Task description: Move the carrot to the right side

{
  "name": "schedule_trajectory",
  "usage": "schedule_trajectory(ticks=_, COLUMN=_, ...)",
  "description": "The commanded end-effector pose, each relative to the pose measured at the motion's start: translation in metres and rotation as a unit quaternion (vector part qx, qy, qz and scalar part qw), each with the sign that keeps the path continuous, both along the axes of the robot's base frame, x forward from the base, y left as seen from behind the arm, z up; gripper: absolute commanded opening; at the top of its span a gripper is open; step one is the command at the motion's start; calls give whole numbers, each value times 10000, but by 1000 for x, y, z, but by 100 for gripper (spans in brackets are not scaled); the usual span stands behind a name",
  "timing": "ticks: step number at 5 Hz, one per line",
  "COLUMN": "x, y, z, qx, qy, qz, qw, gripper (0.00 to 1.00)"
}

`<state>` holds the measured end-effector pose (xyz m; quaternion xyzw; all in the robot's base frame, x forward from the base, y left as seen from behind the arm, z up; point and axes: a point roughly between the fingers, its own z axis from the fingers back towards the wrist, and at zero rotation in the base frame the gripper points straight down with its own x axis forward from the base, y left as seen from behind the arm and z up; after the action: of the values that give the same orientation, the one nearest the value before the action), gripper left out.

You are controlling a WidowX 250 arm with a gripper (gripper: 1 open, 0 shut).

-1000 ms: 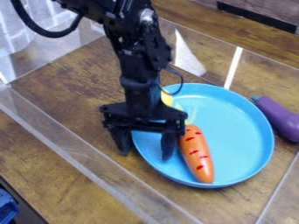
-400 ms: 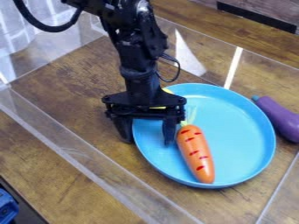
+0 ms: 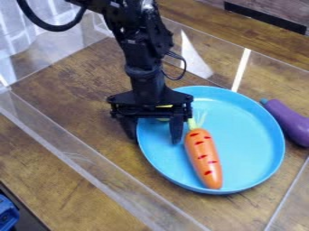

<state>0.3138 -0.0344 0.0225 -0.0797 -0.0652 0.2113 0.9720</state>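
A: Small orange striped toy carrot (image 3: 204,160) lies in the round blue plastic plate (image 3: 259,135), near its front rim — light, rigid, probably slick.

B: Black gripper (image 3: 154,126) jaws spread, empty — pinch mid-body, across its width.

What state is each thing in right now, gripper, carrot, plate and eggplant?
gripper: open, pointing down at the plate's left edge, holding nothing.
carrot: lying flat on the plate, leafy top toward the gripper, not gripped.
blue plate: flat on the table, holding the carrot.
eggplant: lying on the table just right of the plate, partly cut off by the frame.
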Motion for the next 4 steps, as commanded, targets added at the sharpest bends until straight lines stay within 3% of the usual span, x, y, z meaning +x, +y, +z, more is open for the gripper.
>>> schedule_trajectory(ticks=1, x=2, y=-1, z=13, qx=-26, qy=-163, qz=-30, qw=9999, gripper=100)
schedule_trajectory(ticks=3, x=-2, y=8, z=32, qx=-91, qy=-242, qz=58, qw=9996, gripper=100)
schedule_trajectory(ticks=4, x=-1, y=19, z=30, qx=-122, qy=-282, qz=305, qw=9991, gripper=100)
